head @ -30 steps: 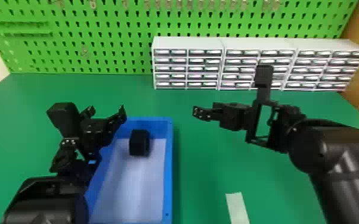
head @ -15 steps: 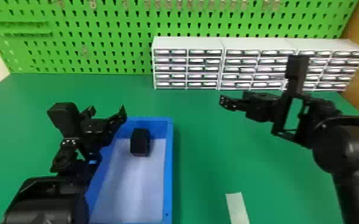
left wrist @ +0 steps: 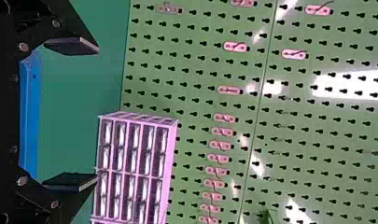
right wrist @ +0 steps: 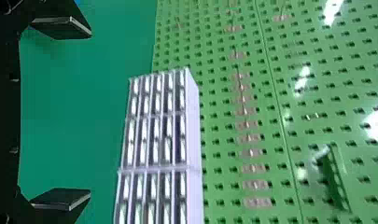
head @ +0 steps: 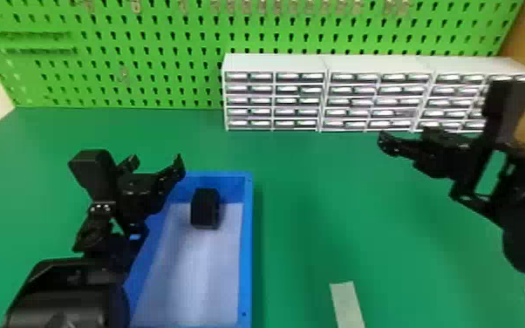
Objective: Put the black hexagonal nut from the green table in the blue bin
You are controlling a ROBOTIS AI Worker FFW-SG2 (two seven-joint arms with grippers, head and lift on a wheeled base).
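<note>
The black hexagonal nut lies in the far end of the blue bin, to the right of the nearer left gripper, whose withdrawal should clear it leftward, jaws apart; the right gripper's jaws also stand apart.

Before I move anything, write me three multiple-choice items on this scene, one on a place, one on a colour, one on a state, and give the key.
1. Where is the nut?
A) Inside the bin, toward its far end
B) Beside the bin
C) Hanging on the pegboard

2. What colour is the pegboard?
A) Orange
B) White
C) Green

3. How does the right gripper stand?
A) Shut on the nut
B) Open and holding nothing
C) Shut and empty

Key:
1 A: the head view shows it within the bin's walls.
2 C: green surrounds the holes.
3 B: its fingers stand wide apart with nothing gripped.
</note>
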